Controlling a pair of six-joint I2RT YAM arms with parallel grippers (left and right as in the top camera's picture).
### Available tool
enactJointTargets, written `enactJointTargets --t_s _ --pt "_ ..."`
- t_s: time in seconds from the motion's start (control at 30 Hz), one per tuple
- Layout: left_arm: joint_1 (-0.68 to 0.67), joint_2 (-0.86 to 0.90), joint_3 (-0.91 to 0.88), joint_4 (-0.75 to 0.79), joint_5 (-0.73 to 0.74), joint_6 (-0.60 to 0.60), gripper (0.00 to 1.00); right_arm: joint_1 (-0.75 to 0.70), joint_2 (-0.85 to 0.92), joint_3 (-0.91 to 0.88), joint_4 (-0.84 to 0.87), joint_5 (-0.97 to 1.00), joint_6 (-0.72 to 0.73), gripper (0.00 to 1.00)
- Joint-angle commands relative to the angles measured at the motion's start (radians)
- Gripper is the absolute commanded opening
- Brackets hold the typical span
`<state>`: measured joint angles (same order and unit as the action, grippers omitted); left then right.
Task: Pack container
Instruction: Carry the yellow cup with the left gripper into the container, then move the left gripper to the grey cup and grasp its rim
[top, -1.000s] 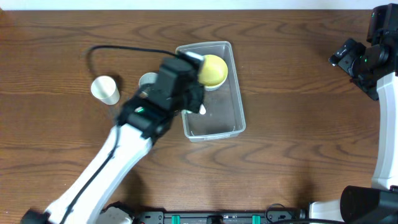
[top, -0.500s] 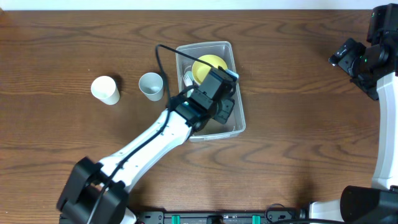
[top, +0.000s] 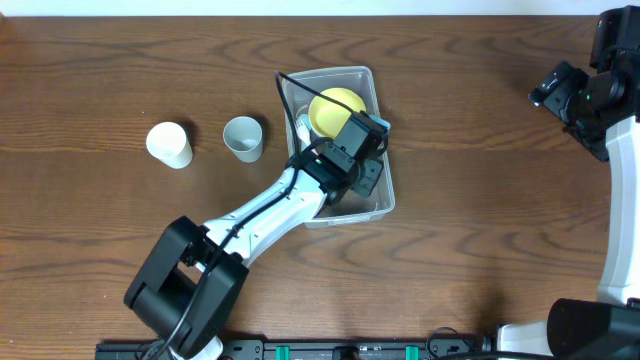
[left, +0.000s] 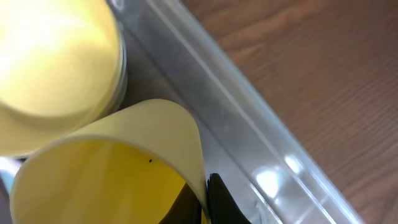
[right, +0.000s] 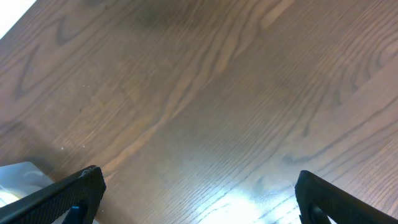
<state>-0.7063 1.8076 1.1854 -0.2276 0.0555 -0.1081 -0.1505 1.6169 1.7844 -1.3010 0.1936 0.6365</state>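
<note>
The clear container (top: 350, 71) sits on the wooden tabletop (top: 480, 220), a little right of centre and toward the far edge. A yellow bowl (top: 333, 105) lies in its far end. The left arm reaches in over the near-left rim, and the left claw (top: 362, 170) hangs inside the container just beside the bowl. In the left wrist view, this claw is clamped on the thin wall of a yellow cup (left: 112, 174), with one black finger (left: 217, 199) outside the rim. The cup is tilted, close to the container's long side wall. A white cup (top: 169, 144) and a grey cup (top: 243, 138) stand on the tabletop left of the container. The right claw (right: 199, 186) is held wide apart over bare wood at the far right, well away from everything.
</note>
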Motion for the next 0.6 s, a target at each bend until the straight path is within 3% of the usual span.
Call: enactJointTargets --t_s 0.0,0.07,0.13,0.3,0.57 --pt "0.0 0.025 0.009 0.021 -0.016 -0.01 0.06 -0.004 0.005 -0.001 -0.001 0.005 0.014 0.99" --pt "0.0 0.027 0.009 0.024 -0.016 -0.01 0.09 -0.004 0.005 -0.001 -0.001 0.005 0.014 0.99" --pt "0.0 0.027 0.009 0.024 -0.016 -0.01 0.24 -0.003 0.005 -0.001 -0.001 0.005 0.014 0.99" --pt "0.0 0.027 0.009 0.02 -0.016 -0.01 0.25 -0.003 0.005 -0.001 -0.001 0.005 0.014 0.99" --pt "0.001 0.01 0.015 0.019 -0.016 -0.009 0.53 -0.004 0.005 -0.001 -0.001 0.005 0.014 0.99"
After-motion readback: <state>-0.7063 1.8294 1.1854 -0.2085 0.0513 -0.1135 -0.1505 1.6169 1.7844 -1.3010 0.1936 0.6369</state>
